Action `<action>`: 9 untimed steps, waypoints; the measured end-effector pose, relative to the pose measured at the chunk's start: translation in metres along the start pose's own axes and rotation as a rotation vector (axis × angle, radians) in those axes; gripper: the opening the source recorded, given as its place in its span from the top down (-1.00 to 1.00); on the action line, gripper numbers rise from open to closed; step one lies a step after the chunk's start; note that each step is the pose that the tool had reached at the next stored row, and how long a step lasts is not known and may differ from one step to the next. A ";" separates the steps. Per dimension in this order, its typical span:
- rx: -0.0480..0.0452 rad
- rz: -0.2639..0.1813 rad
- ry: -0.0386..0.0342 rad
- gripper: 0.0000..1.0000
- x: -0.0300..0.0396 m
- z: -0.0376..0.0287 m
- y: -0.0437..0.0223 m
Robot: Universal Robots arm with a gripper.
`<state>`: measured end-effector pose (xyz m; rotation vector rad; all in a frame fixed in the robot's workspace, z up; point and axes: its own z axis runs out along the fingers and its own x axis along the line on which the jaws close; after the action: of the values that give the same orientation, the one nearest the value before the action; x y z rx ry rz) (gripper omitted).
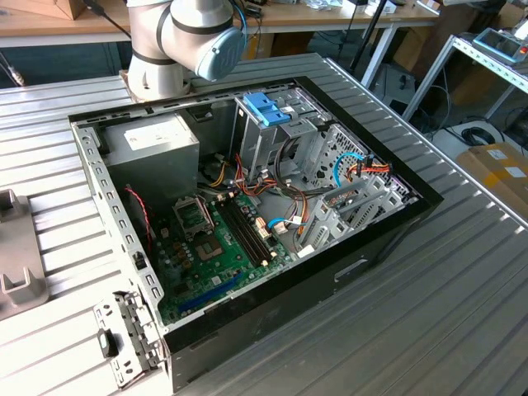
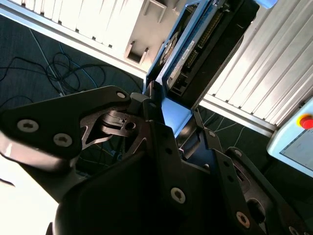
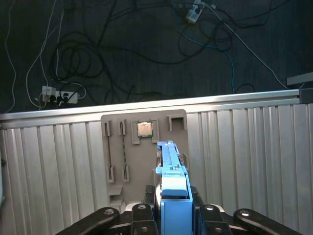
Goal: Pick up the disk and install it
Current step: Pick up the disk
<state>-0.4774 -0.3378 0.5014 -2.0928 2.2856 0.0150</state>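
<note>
Disk (image 3: pixel 172 178), our flat grey-metal hard drive in light-blue plastic rails, hangs edge-on above the beige slotted tray (image 3: pixel 112 147) in the first wrist view, clamped in the closed black pincer (image 3: pixel 172 197). In the second wrist view, fingers (image 2: pixel 159 139) squeeze its rail end. In the exterior view, the open black computer case (image 1: pixel 388 223) stands near the tray on the ribbed worktop (image 1: pixel 462 289). We judge the disk dense, rigid, shock-sensitive; rails suit gripping.

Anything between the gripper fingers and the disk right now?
Nothing: in the first wrist view the gripper is clamped directly on the disk, no gap.
</note>
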 end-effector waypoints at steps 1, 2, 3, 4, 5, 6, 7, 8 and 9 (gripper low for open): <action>0.0001 0.000 0.0000 0.26 0.0000 -0.0005 0.0000; 0.0001 0.000 -0.0001 0.26 0.0000 -0.0012 0.0000; 0.0000 0.000 -0.0001 0.26 0.0000 -0.0018 -0.0001; 0.0000 0.000 0.0000 0.26 0.0000 -0.0025 -0.0001; 0.0000 0.000 -0.0001 0.26 -0.0001 -0.0029 -0.0001; 0.0000 0.000 -0.0001 0.26 -0.0001 -0.0036 -0.0001; 0.0001 0.000 -0.0001 0.26 -0.0001 -0.0041 -0.0001; 0.0001 0.000 -0.0002 0.26 -0.0001 -0.0050 -0.0001; 0.0001 0.000 -0.0002 0.26 -0.0001 -0.0057 -0.0001</action>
<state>-0.4774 -0.3379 0.5071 -2.0926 2.2855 0.0152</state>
